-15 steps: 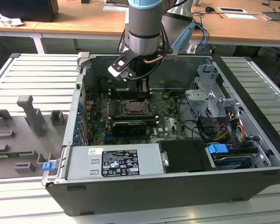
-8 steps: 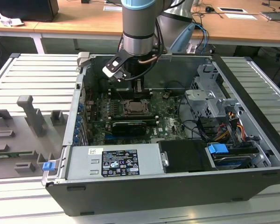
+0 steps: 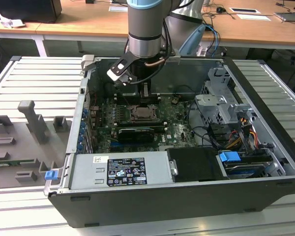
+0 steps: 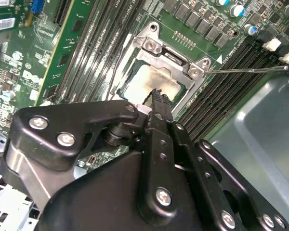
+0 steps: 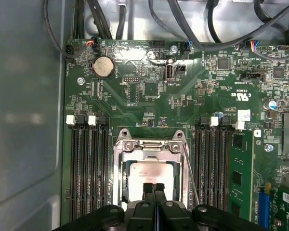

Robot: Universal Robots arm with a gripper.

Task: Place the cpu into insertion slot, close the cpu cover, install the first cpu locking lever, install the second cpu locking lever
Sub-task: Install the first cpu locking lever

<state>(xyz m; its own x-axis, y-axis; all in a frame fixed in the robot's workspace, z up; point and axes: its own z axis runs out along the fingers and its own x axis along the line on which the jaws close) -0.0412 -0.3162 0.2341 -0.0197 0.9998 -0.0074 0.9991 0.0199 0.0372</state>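
Apparently cover step: gripper (image 5: 153,186), closed and empty, sat above cpu (image 5: 151,169) under lowered cpu cover (image 5: 119,163); locking lever (image 5: 190,173) looked unlatched, needing sideways hooking.

Arm (image 3: 146,29): round silver-grey barrel with a light blue joint cap (image 3: 145,3) above and a thin black ring (image 3: 146,35) round its girth. A pale silver-white camera housing (image 3: 119,72) is bracketed at the wrist flange, with a looped cable (image 3: 156,61), copper-toned and black, beside it. Gripper (image 4: 156,96): matt black throughout, built of flat, round-ended linkage plates (image 4: 72,130) pinned one over another. Bright silver screw heads (image 4: 39,123) mark every pivot. In both wrist views the two fingers (image 5: 148,188) (image 4: 160,110) are narrow black bars; their tips look ribbed in the second wrist view
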